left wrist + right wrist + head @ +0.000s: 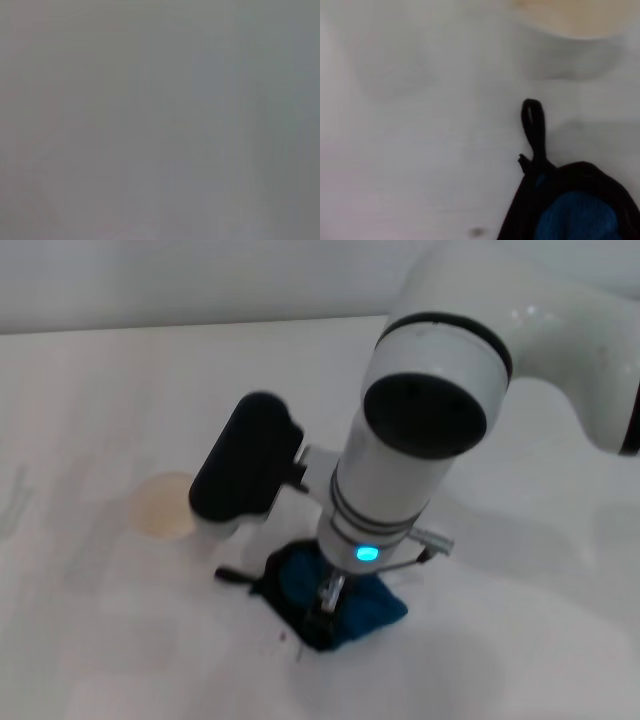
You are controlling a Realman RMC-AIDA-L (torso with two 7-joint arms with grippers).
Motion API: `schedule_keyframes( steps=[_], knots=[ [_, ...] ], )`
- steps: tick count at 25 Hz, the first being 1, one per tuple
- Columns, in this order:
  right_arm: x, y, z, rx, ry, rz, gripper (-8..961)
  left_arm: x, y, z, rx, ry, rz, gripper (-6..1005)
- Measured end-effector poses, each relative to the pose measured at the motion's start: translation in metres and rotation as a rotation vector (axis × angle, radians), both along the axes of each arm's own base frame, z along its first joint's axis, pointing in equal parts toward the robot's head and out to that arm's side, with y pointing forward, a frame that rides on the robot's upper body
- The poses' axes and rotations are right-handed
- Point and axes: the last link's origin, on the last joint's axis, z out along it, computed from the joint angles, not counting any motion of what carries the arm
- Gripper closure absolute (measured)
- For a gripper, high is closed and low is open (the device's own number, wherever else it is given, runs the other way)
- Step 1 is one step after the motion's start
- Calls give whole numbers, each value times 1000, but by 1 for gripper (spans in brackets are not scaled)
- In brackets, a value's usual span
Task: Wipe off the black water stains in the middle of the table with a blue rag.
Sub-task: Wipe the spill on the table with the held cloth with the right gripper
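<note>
We found no brand, label or writing we could read on anything in view. The white tabletop [520, 640] lay open on every side of the work, its far edge meeting the wall behind; the only nearby thing was a white paper cup [163, 504], standing to the left of the rag and apart from it. Our right pincer [328, 598] pointed straight down from the arm and pressed into the bunched blue rag [375, 612], its fingers sunk in the cloth, so we could not tell how far apart they stood. The rag's black loop [532, 125] lay flat on the tabletop, pointing toward the cup. Of the black water stains we saw only a tiny dark speck [282, 637] just beside the rag's near edge. Our left wrist view showed only plain grey.
</note>
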Motion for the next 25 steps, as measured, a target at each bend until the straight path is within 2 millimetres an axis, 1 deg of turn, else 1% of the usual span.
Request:
schedule_keyframes(
  steps=[6, 11, 19, 23, 25],
  knots=[
    [-5, -23, -8, -78, 24, 0, 886, 2, -1, -2, -1, -11, -10, 122],
    [-8, -47, -15, -168, 45, 1, 886, 2, -3, -1, 1, -9, -17, 122],
    [-1, -53, -17, -178, 50, -23, 886, 3, -5, 1, 2, 2, -33, 123],
    [3, -50, -17, -151, 42, -38, 886, 4, -5, 1, 5, 1, -39, 122],
    [2, -44, -15, -124, 40, -30, 886, 4, -6, 2, 10, 1, -41, 122]
  ],
)
